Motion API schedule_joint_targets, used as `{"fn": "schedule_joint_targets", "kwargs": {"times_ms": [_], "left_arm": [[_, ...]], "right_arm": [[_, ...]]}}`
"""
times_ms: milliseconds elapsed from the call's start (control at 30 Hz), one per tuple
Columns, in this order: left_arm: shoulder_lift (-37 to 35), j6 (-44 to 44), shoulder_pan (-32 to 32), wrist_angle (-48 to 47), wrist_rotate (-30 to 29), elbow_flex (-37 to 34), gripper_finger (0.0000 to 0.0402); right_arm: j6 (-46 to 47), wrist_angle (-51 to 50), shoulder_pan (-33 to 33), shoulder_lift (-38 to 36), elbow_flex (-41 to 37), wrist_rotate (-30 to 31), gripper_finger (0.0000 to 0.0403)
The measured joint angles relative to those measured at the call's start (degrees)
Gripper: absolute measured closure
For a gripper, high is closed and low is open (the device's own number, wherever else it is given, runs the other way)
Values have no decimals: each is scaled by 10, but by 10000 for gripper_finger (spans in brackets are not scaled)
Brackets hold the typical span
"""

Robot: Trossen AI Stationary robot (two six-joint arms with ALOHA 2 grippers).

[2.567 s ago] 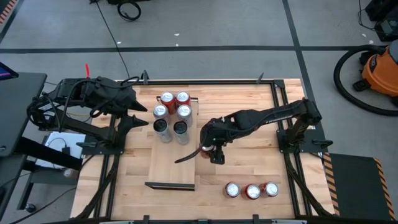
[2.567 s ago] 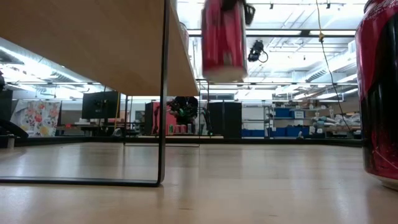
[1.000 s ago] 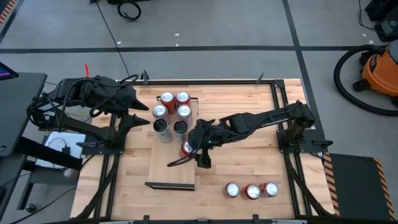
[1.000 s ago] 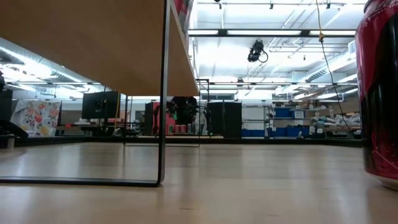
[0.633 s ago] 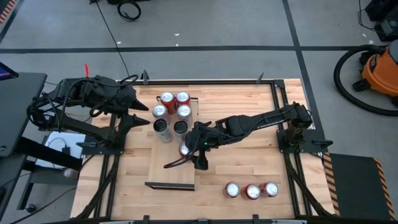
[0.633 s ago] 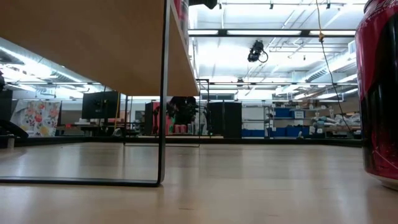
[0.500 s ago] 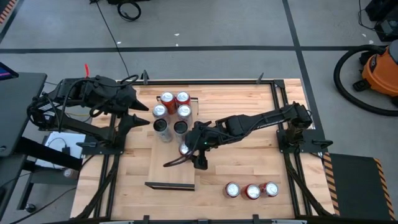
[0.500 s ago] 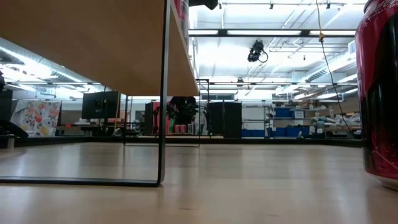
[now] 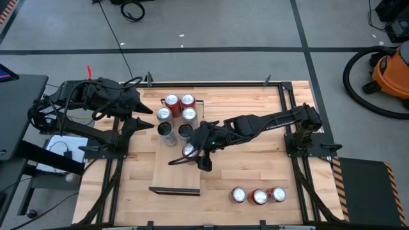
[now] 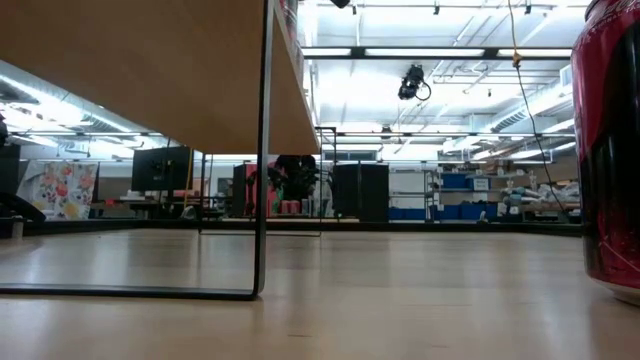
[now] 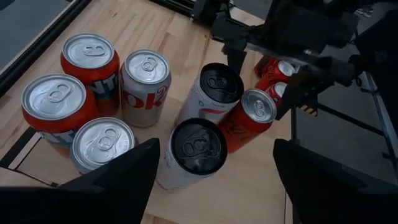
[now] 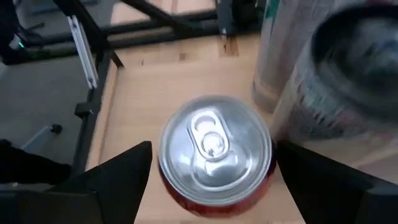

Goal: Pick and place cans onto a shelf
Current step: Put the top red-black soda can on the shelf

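Observation:
The shelf (image 9: 176, 174) is a light board on dark rails, lying on the table left of centre. Several cans (image 9: 177, 116) stand in a cluster at its far end, red, silver and black-topped; they also show in the left wrist view (image 11: 146, 78). A red can (image 9: 189, 151) stands upright on the shelf just near of them (image 11: 256, 112). My right gripper (image 9: 190, 158) is open, with a finger on either side of this can's top (image 12: 214, 146). My left gripper (image 9: 146, 124) is open and empty at the shelf's left side, facing the cluster.
Three more red cans (image 9: 258, 195) stand in a row on the table near its front right. One of them fills the right edge of the low view (image 10: 610, 150). The shelf's underside (image 10: 130, 60) and rail (image 10: 263, 150) show there too. The shelf's near half is bare.
My right gripper has shifted slightly toward the can cluster. In the low view it has then gone up, almost out of the picture. The red can stays upright on the shelf beside the black-topped cans.

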Motion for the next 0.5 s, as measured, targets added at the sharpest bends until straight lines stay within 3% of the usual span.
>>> {"fn": "schedule_joint_targets", "kwargs": {"times_ms": [267,500], "left_arm": [[0,3,0,0,0,0,77],[0,3,0,-1,0,0,77]], "right_arm": [[-9,-64,0,-3,81,20,50],[-19,-235,12,-6,102,8,53]]}}
